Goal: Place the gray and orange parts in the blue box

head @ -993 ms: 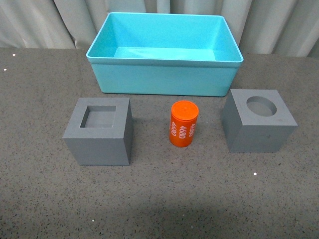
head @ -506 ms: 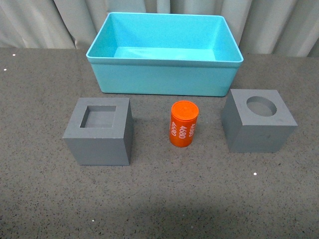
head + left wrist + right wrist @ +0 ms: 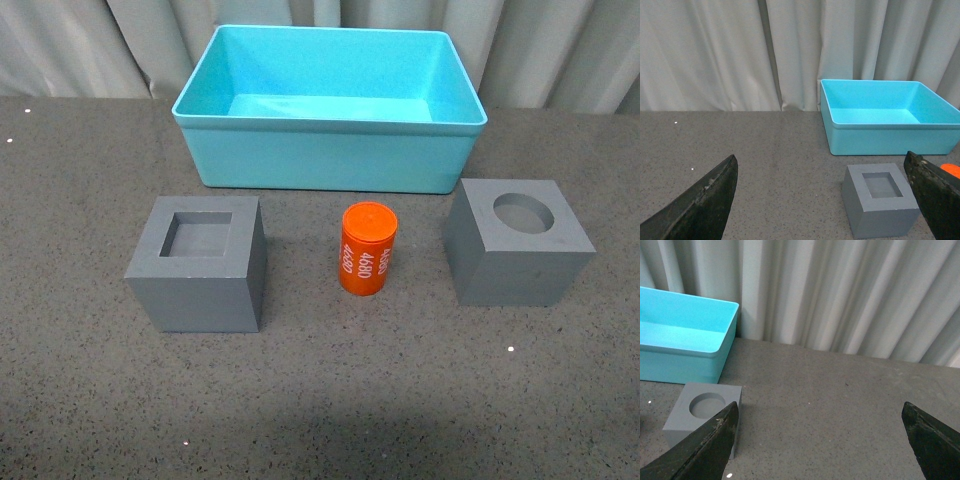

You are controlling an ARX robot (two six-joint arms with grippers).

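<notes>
Jaws of both arms spread wide and empty, held high and level, facing the curtain [image 3: 715,50].

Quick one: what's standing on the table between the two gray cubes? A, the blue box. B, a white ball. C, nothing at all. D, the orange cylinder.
D: the orange cylinder stands upright between the cube with the square recess and the cube with the round hole, while the blue box sits behind all three.
</notes>
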